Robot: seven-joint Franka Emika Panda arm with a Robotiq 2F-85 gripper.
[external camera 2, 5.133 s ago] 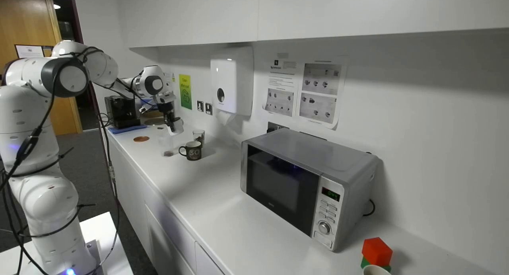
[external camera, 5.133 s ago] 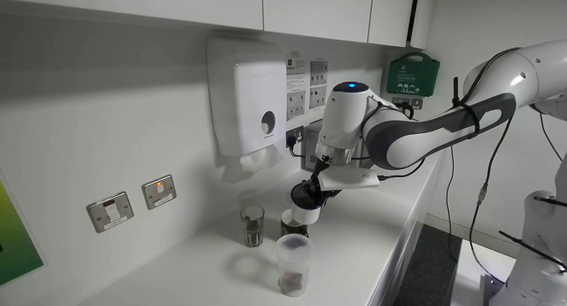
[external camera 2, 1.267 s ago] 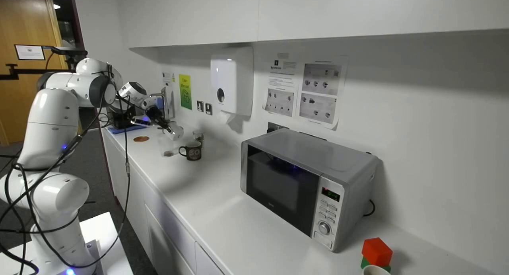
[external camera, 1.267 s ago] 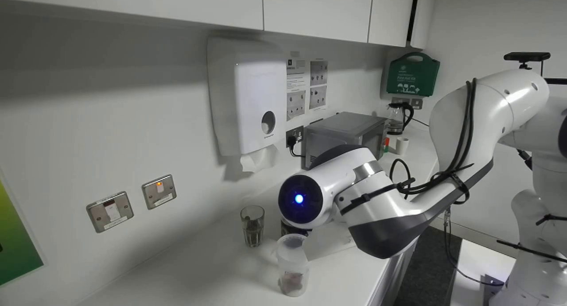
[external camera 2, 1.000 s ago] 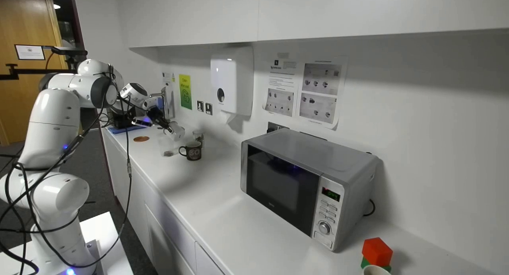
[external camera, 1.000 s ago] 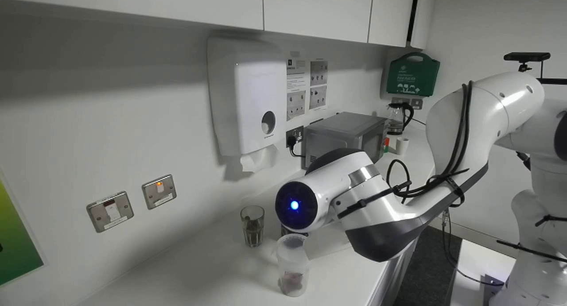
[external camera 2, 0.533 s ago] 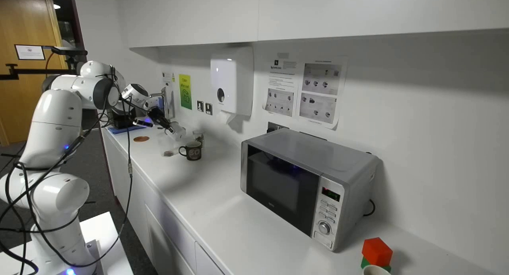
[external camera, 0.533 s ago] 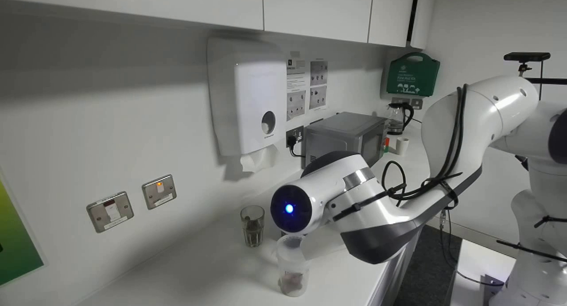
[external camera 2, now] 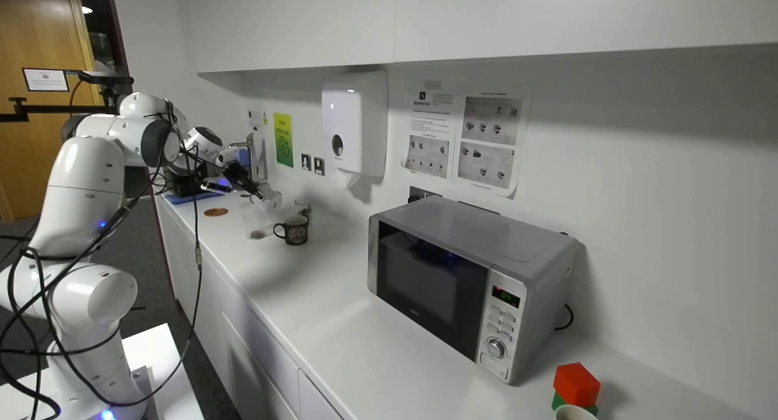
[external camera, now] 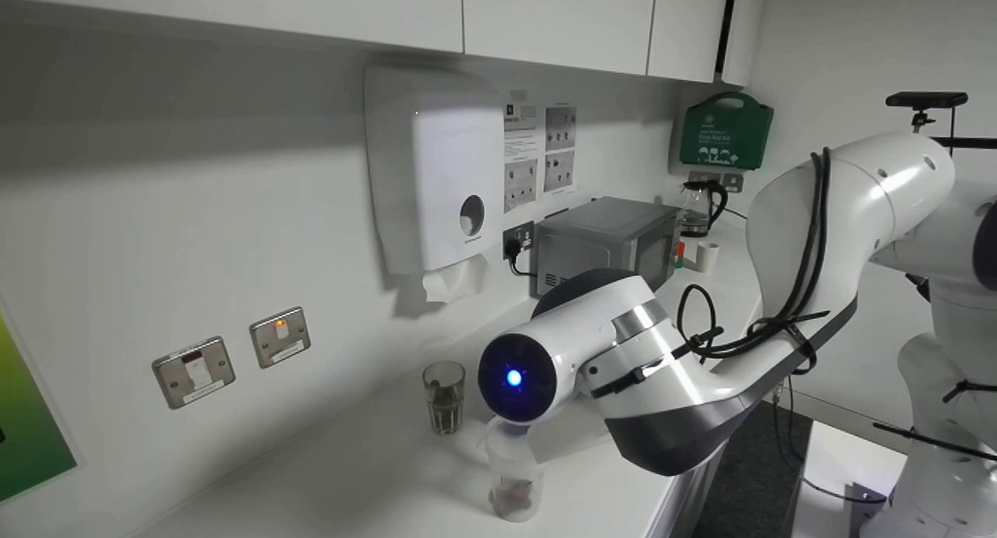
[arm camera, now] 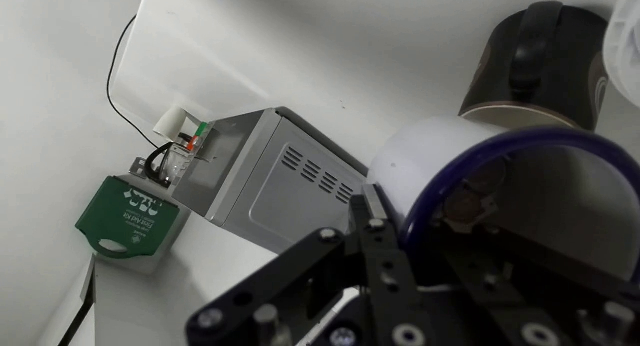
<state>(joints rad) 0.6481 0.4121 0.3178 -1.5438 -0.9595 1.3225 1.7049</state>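
Compared with the earliest frame, the gripper is at about the same height with its wrist turned, so the white cup, nearly upright then, leans now at the right of the wrist view; I judge its content, if any, less secure. The claw is closed tightly on the cup's wall. In an exterior view, a clear tub stands at lower centre.

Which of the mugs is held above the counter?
The blue-rimmed white mug, tilted in the gripper; the black mug and the plain white mug stand on the counter.
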